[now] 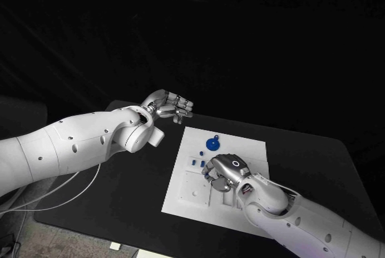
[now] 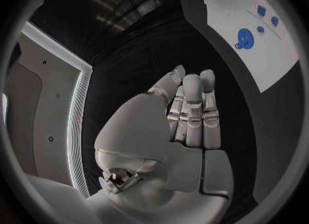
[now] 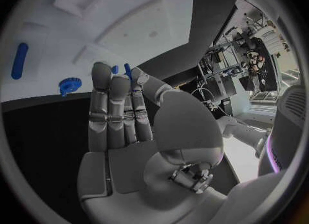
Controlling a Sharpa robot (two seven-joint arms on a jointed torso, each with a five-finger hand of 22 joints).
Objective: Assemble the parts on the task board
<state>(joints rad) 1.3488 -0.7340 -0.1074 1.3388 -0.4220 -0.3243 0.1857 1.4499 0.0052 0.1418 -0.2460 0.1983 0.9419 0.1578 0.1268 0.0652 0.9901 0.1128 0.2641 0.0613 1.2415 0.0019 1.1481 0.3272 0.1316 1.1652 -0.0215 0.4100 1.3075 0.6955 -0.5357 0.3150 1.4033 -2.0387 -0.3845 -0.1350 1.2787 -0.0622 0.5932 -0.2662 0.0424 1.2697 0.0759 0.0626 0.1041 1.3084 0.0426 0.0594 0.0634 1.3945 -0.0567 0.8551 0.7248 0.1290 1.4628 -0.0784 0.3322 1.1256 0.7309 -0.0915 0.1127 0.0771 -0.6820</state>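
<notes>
Black desk (image 1: 120, 185) fills the middle of the head view, running from the lower left up toward the right edge. On it, just right of centre, lies the white task board (image 1: 184, 199), a rectangular plate tilted slightly in the frame.

Two white arms come next in size. One enters from the left edge and ends in the left hand (image 1: 170, 107), which hangs above the desk's far edge, up and to the left of the board and apart from it. Its fingers (image 2: 193, 110) lie straight and close together with the thumb folded alongside, and they hold nothing. The other arm enters from the lower right corner, and the right hand (image 1: 226, 170) sits over the middle of the board. Its fingers (image 3: 109, 110) are curled toward the thumb and pressed side by side, gripping a small blue part; whether they touch the board cannot be told.

Small blue parts lie on the board. A round blue gear (image 1: 213, 144) sits near the board's upper edge, above the right hand. Several small blue pieces (image 1: 195, 163) sit just left of that hand.
</notes>
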